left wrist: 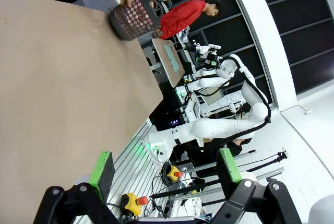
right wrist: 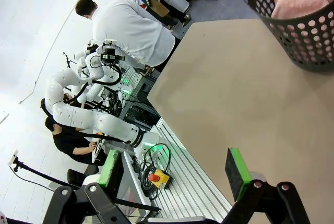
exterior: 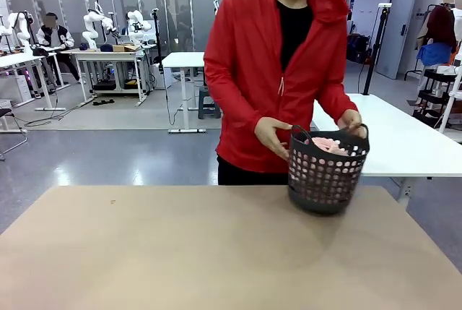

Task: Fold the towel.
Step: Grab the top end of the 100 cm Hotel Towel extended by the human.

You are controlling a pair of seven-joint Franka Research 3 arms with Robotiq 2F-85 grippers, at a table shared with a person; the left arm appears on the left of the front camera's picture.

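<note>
Two robot grippers hang spread wide, with nothing between their green pads (left wrist: pixel 103 167). The left gripper (left wrist: pixel 164 157) sits at the near edge of the tan table (left wrist: pixel 62 88). The right gripper (right wrist: pixel 174 161) hovers at that same edge, well apart from the basket. At the far side of the table, right of centre, is a dark basket (exterior: pixel 326 180) with round holes in its wall (it is held at a tilt). The salmon-pink towel (exterior: pixel 328 145) lies bunched inside the basket, its top showing at the rim. A person in a red jacket (exterior: pixel 253 71) stands behind the table with both hands at the basket: one hand (exterior: pixel 271 137) by a handle, the other hand (exterior: pixel 353 121) on the far rim.
</note>
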